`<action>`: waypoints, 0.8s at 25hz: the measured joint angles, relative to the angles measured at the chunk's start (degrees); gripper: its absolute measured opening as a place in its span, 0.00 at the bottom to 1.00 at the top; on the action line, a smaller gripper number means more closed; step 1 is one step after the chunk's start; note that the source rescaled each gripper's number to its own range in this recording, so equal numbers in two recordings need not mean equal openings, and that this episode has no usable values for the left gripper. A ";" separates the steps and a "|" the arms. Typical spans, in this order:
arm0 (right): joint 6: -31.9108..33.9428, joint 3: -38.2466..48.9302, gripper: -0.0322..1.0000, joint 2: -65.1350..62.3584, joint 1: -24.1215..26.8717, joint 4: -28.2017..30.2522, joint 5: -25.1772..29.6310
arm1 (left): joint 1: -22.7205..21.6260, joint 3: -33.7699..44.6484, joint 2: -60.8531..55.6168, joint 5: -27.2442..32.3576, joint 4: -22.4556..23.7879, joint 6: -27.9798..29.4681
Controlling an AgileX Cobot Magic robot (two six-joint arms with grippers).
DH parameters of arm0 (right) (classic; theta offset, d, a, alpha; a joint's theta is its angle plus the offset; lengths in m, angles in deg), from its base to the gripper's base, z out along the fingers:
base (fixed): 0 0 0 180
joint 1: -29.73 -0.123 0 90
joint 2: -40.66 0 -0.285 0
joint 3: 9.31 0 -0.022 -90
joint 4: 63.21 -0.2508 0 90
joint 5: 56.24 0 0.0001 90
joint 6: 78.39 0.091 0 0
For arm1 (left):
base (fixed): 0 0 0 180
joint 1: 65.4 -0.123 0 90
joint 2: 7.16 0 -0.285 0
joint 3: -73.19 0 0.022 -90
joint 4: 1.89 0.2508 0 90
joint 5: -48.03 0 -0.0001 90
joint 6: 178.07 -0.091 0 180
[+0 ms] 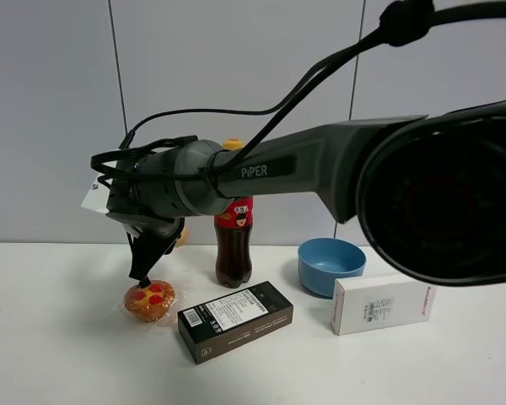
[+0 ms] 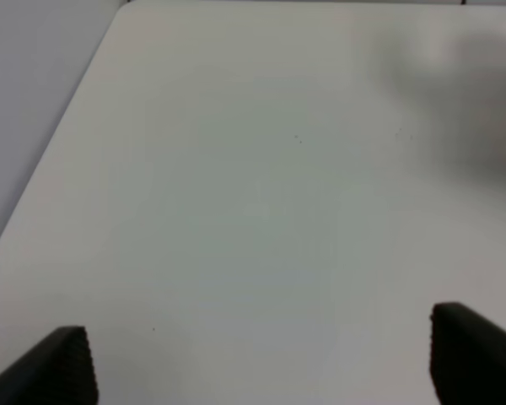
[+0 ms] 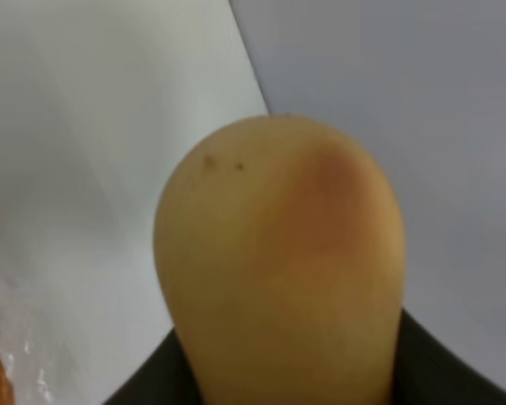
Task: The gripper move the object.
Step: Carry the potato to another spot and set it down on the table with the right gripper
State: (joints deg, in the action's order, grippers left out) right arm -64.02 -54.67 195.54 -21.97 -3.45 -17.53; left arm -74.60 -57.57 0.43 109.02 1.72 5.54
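Observation:
My right arm reaches across to the left side of the exterior view. Its gripper (image 1: 162,251) hangs just above the table, and only a sliver of the yellow-orange fruit (image 1: 182,237) shows behind the jaws. In the right wrist view the fruit (image 3: 278,261), with a reddish blush, fills the middle of the frame and sits between the black fingers (image 3: 443,367), so the gripper is shut on it. My left gripper (image 2: 261,371) is open and empty over bare white table (image 2: 236,169); it does not show in the exterior view.
A plastic-wrapped muffin with red dots (image 1: 149,300) lies just below the right gripper. To its right are a black box (image 1: 235,321), a dark drink bottle (image 1: 234,245), a blue bowl (image 1: 331,267) and a white box (image 1: 382,305).

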 joint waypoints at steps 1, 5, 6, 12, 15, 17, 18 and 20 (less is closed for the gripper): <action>0.39 0.00 0.03 0.16 0.00 0.17 -0.42 | 0.00 0.00 0.00 0.00 0.00 0.00; 2.59 0.00 0.03 1.29 0.00 0.43 -1.03 | 0.00 0.00 0.00 0.00 0.00 0.00; 2.82 0.00 0.03 1.59 0.00 0.49 -1.03 | 0.00 0.00 0.00 0.00 0.00 0.00; 4.31 0.00 0.03 2.86 0.33 0.56 -2.49 | 0.00 0.00 0.00 0.00 0.00 0.00; 4.93 0.00 0.03 2.86 0.95 0.61 -3.50 | 0.00 0.00 0.00 0.00 0.00 0.00; 5.06 0.00 0.03 2.86 1.02 0.61 -3.68 | 0.00 0.00 0.00 0.00 0.00 0.00; 5.11 0.00 0.03 2.86 1.07 0.68 -4.04 | 0.00 0.00 0.00 0.00 0.00 0.00; 5.11 0.00 0.03 2.86 1.07 0.79 -4.71 | 0.00 0.00 0.00 0.00 0.00 0.00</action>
State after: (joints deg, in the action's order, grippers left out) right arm -58.91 -54.67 198.40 -20.90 -2.66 -22.24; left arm -74.60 -57.57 0.43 109.02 1.72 5.54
